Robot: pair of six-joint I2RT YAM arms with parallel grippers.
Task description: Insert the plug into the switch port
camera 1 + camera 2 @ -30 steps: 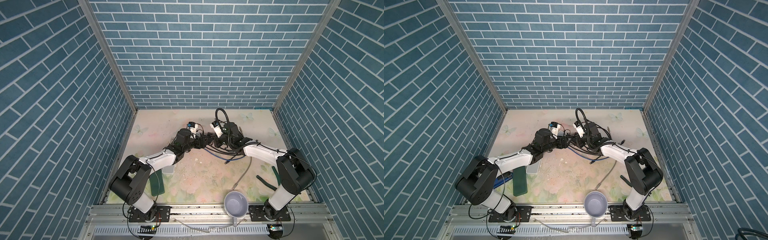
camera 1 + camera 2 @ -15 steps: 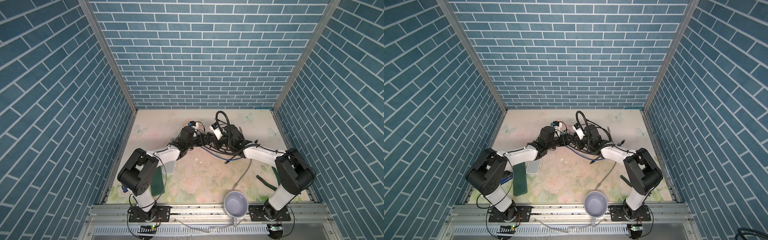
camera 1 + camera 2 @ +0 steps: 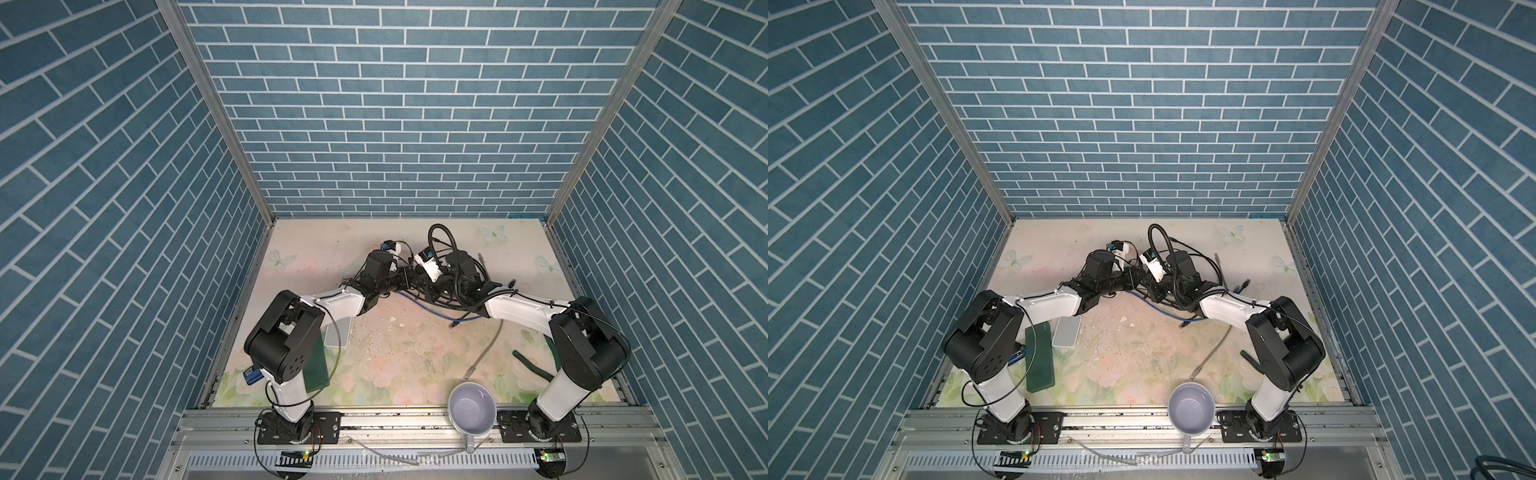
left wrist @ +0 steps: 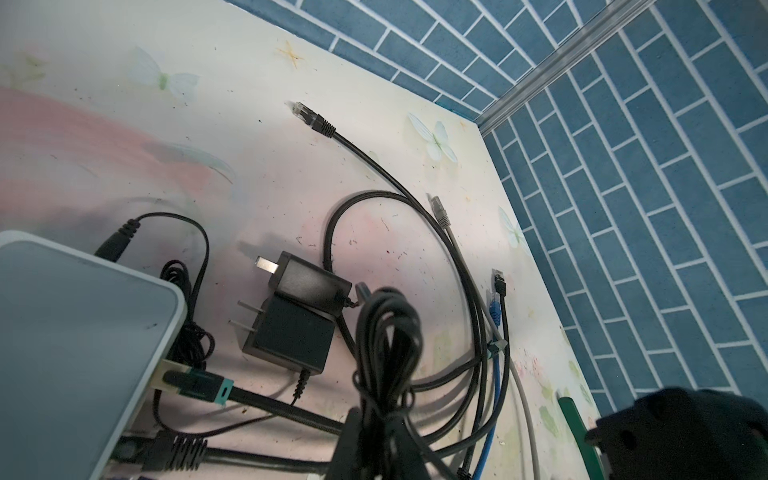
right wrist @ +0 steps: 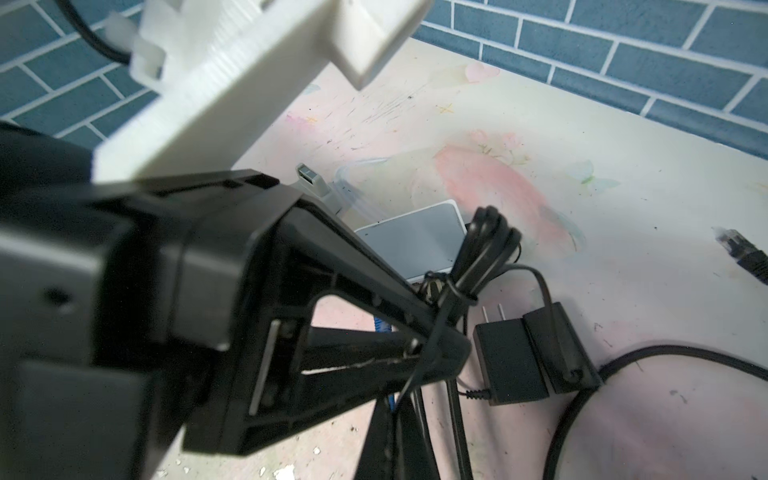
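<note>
Right wrist view: left hand [image 5: 451, 349] pinching a coiled black cord [image 5: 482, 257] just beside the switch [image 5: 415, 241]; right hand [image 5: 397, 432] pressed together, its load unclear. Only the left wrist view shows cables [image 4: 195, 384] seated in the switch; a loose Ethernet plug [image 4: 311, 118] lies farther back on the surface [image 4: 249, 62]. In both top views the hands crowd over the switch, which is hard to make out.

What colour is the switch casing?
The switch is pale grey, clearest in the left wrist view.

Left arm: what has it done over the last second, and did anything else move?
The left arm stretched forward toward the middle, and the left tool closed around the coiled black cord. The right arm shifted slightly; the bowl and green box stayed put.
</note>
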